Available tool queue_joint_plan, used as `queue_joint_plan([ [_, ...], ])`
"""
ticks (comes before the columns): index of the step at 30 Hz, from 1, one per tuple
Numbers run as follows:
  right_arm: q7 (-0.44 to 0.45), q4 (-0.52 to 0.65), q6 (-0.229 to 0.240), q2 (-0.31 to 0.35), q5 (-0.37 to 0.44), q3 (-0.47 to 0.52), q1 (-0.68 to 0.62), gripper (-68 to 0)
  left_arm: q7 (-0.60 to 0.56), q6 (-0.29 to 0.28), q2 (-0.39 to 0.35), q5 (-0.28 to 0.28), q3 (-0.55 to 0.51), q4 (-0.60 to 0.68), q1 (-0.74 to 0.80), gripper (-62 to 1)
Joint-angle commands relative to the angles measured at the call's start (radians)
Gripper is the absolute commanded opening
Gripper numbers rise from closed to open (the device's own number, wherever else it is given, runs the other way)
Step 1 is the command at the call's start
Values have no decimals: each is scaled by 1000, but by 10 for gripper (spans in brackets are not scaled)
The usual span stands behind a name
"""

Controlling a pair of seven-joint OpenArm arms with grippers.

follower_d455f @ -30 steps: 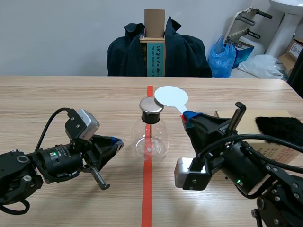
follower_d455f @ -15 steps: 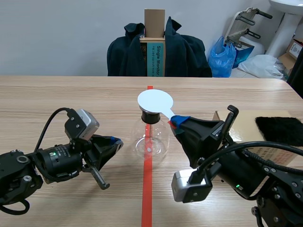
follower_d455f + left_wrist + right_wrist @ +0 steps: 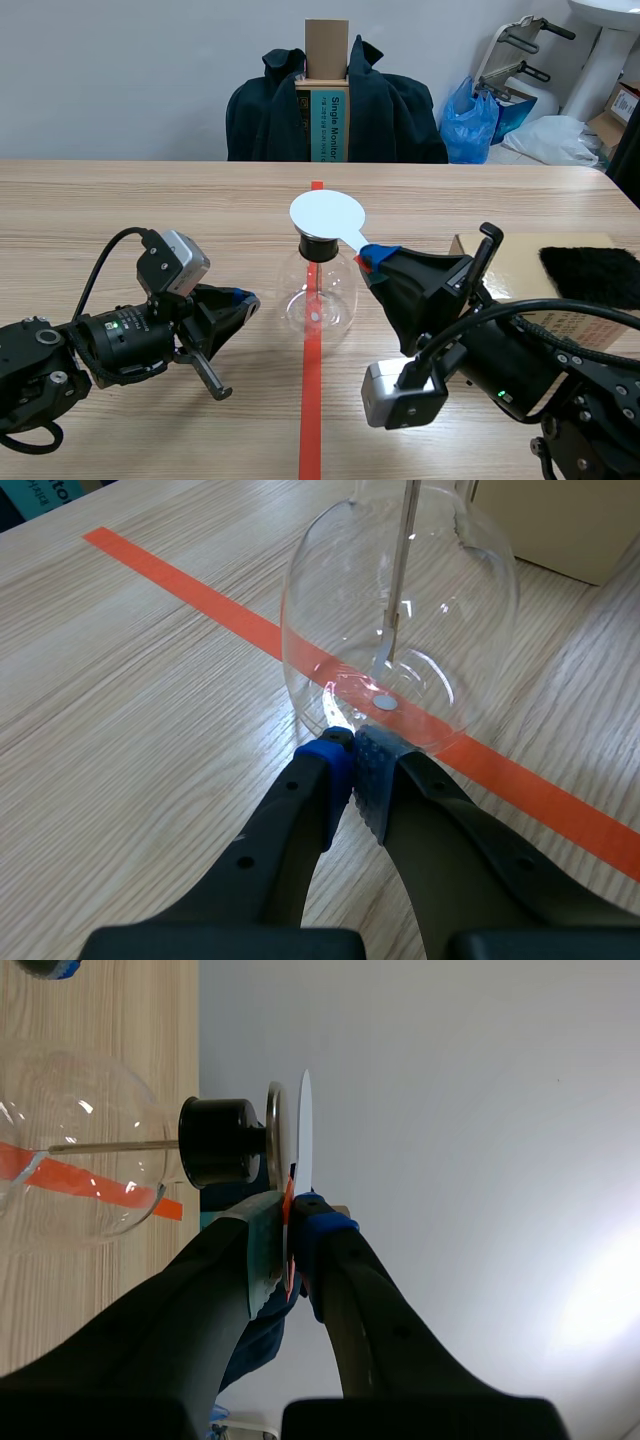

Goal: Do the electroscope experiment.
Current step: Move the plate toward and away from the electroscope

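Left side: the left gripper (image 3: 243,300) lies low over the table (image 3: 120,210), pointing at the electroscope. In its wrist view the left gripper (image 3: 352,760) has both fingers pressed together with nothing between them. The tips are near the lower wall of the flask; the scene view shows a gap.

Centre: the electroscope (image 3: 318,290) is a clear glass flask standing upright on the orange-red tape line (image 3: 312,400), between the two grippers. A black stopper (image 3: 320,245) closes its neck, and a thin metal rod (image 3: 398,580) hangs down inside. A white disc (image 3: 327,214) sits flat directly over the stopper and hides the electroscope's metal top plate (image 3: 273,1140) from the scene camera. The right wrist view shows disc and plate face to face, very close; whether they touch cannot be told.

Right side: the right gripper (image 3: 375,258) is clamped on the disc's handle, pads closed on it. A cardboard box (image 3: 530,265) lies behind the right arm, which partly covers it. A black cloth (image 3: 590,265) rests on the box.

Beyond the table: a chair draped with a dark jacket (image 3: 390,110), a tall carton (image 3: 326,90), a blue bag (image 3: 470,120).
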Motion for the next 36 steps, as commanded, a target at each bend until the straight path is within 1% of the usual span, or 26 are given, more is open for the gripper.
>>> queue_joint_plan([
  [1, -1, 20, -8, 5, 11, 0, 15, -667, -16, 2, 2, -10, -10, 16, -14, -577],
  [6, -20, 20, -8, 5, 11, 0, 15, -667, -16, 2, 2, -9, -10, 16, -14, -577],
  [11, -77, 20, -8, 5, 11, 0, 15, -667, -16, 2, 2, -9, -10, 16, -14, -577],
  [17, -180, 20, -8, 5, 11, 0, 14, -667, -16, 2, 2, -9, -10, 16, -14, -577],
  [30, -464, 20, -8, 5, 11, 0, 14, -667, -16, 2, 2, -9, -10, 16, -14, -577],
  [33, -499, 20, -8, 5, 11, 0, 14, -667, -16, 2, 2, -9, -10, 16, -14, -577],
  [36, -502, 20, -8, 5, 11, 0, 14, -667, -16, 2, 2, -9, -10, 16, -14, -577],
])
